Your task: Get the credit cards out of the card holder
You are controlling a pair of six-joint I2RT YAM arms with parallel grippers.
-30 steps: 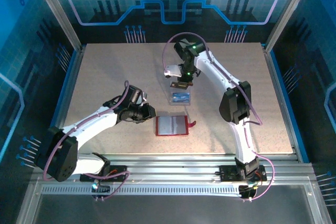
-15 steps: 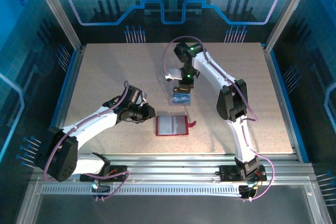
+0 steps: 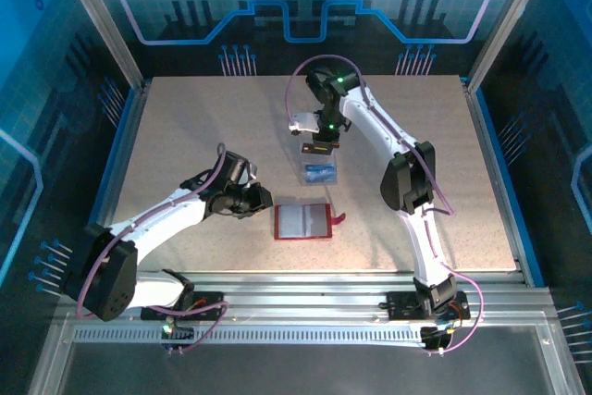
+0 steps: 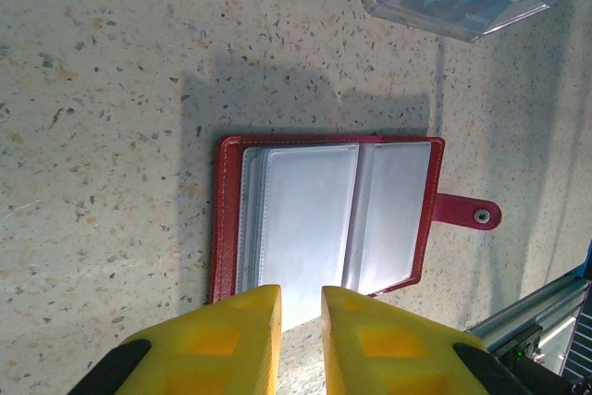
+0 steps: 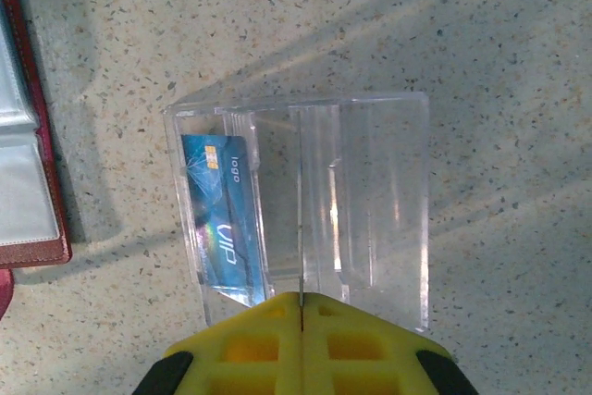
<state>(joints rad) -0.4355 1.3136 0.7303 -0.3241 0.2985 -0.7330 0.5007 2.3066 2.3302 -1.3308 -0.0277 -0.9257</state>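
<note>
Card holder (image 4: 324, 219) at left jaws, narrowly apart; right jaws together near blue card (image 5: 222, 219).

We read "logo" and "VIP" in pale letters on the thin blue rectangular card (image 5: 222, 219) standing in the clear plastic tray (image 5: 379, 182). From the left wrist we catch those pale letters again, cut off at the edge.

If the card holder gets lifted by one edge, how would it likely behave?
The card holder would probably flop, since it lies open flat like a book. Its clear sleeves look thin and loose, so they'd likely fan out. Pushed, it should slide, not tip, being flat on the table.
</note>
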